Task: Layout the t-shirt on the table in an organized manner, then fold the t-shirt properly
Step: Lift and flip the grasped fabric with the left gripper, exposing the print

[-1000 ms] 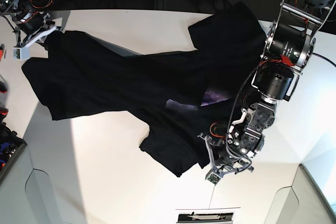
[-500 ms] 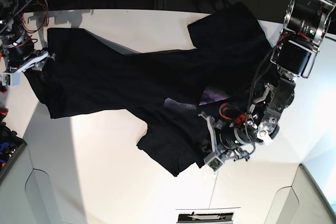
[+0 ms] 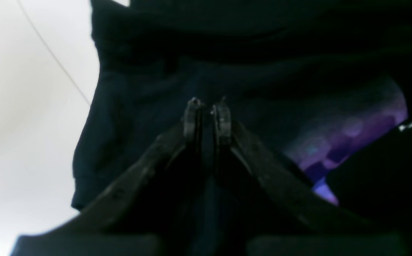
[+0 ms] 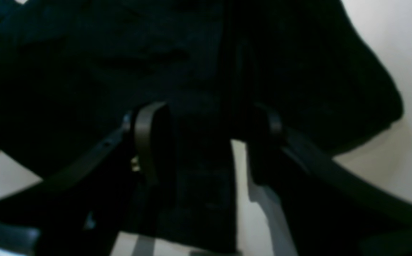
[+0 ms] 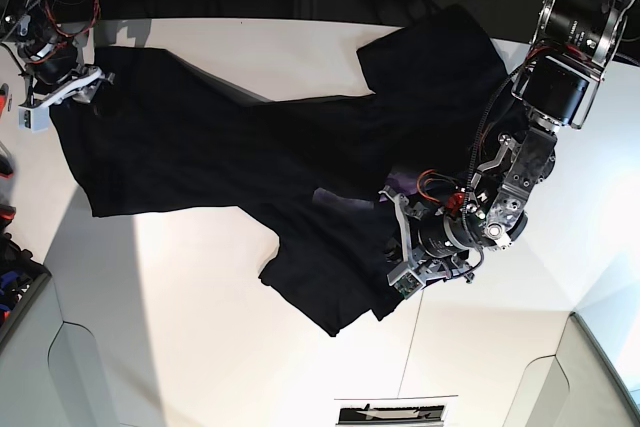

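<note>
One black t-shirt [image 5: 250, 157] lies rumpled across the white desk [image 5: 190, 347], stretched from the far left edge to the right side, with a purple neck label [image 3: 348, 142] showing near the middle-right. Layout is not finished — the cloth is twisted, with a bunched lobe hanging toward the near edge.

Left end effector [image 3: 207, 117]: fingers nearly together above the black fabric, not clamped on the t-shirt beside the label. Right end effector [image 4: 206, 124]: fingers [image 4: 145, 142] spread wide with dark cloth between and under them; it is not pinching, and I cannot tell whether the fabric merely drapes there.

Step in hand, as judged: pull the shirt taut to flatten it. To do it well — the right side should close on a single hem layer before any pull, both arms should draw apart evenly and low over the desk, and the bunched lobe should be dragged out, not lifted.

Count: one t-shirt, one desk, two arms, one label visible.
</note>
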Action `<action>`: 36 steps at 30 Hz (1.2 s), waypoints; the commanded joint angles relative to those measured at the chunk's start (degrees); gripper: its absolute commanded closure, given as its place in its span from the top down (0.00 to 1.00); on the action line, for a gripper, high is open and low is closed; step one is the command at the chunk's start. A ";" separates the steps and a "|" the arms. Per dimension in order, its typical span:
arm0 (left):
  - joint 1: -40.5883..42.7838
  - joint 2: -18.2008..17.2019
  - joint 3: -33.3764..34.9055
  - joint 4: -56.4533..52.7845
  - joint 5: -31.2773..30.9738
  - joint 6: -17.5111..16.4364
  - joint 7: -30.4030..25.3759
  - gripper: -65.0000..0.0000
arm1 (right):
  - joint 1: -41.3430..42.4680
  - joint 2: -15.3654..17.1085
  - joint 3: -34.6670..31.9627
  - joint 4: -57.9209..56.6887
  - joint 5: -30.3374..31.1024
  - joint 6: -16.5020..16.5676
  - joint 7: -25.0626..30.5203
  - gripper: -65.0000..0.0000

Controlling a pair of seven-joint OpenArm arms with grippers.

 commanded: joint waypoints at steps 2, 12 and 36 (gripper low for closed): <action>-1.40 -0.92 -1.81 0.90 -0.17 0.24 -1.03 0.14 | -1.84 0.63 0.26 1.60 -0.13 -0.11 -0.59 0.53; -1.22 -0.96 -4.42 0.90 -0.17 -0.02 -1.25 0.14 | -9.03 0.61 0.68 12.63 1.62 -0.11 -1.92 0.53; -1.44 2.49 -4.42 -4.68 0.35 0.24 -4.57 0.28 | -8.35 -1.99 0.46 -0.33 3.50 2.91 2.58 0.53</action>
